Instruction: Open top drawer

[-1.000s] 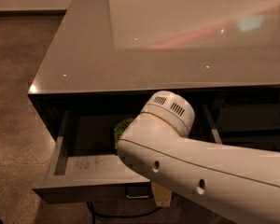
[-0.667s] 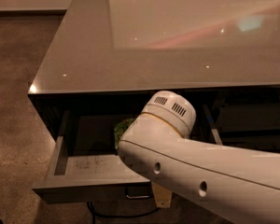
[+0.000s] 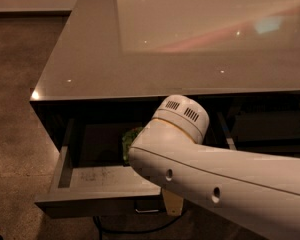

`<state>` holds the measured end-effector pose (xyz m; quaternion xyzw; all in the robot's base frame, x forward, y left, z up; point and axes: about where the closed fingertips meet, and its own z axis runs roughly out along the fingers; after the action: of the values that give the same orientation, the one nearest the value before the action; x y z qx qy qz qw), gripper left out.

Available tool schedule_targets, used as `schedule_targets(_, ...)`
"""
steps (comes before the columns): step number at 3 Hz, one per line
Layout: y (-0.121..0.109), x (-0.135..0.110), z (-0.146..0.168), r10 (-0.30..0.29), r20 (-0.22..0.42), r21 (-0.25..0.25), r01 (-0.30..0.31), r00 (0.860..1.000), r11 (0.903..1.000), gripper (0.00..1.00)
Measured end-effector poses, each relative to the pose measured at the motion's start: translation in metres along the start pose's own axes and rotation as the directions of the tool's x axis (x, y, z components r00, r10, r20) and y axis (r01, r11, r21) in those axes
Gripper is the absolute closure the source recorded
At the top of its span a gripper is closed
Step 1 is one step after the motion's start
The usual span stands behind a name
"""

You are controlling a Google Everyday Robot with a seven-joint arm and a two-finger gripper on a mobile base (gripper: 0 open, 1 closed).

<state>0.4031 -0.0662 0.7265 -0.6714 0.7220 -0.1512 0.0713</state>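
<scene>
The top drawer (image 3: 97,191) stands pulled out from under the grey countertop, its pale scuffed floor and left side wall showing. A small metal handle (image 3: 147,210) peeks out at the centre of the drawer's front. My white arm (image 3: 205,176) reaches in from the lower right and covers the drawer's right half. My gripper (image 3: 172,203) is mostly hidden under the arm; only a tan piece of it shows, just in front of the drawer's front and right of the handle.
A green object (image 3: 131,141) lies inside the drawer near the back, partly behind the arm. The glossy countertop (image 3: 140,49) spans the upper view. Speckled brown floor (image 3: 15,109) lies to the left. A dark cable (image 3: 140,230) runs below the drawer.
</scene>
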Motion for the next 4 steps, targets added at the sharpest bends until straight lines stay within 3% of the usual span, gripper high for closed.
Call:
schedule_targets(1,-0.01,0.003,0.006,0.013,-0.005,0.012,-0.013,1.0,0.9998,0.19)
schedule_targets(4,-0.03,0.015,0.016,0.06,-0.049,0.048,-0.058,0.997,0.9972,0.88)
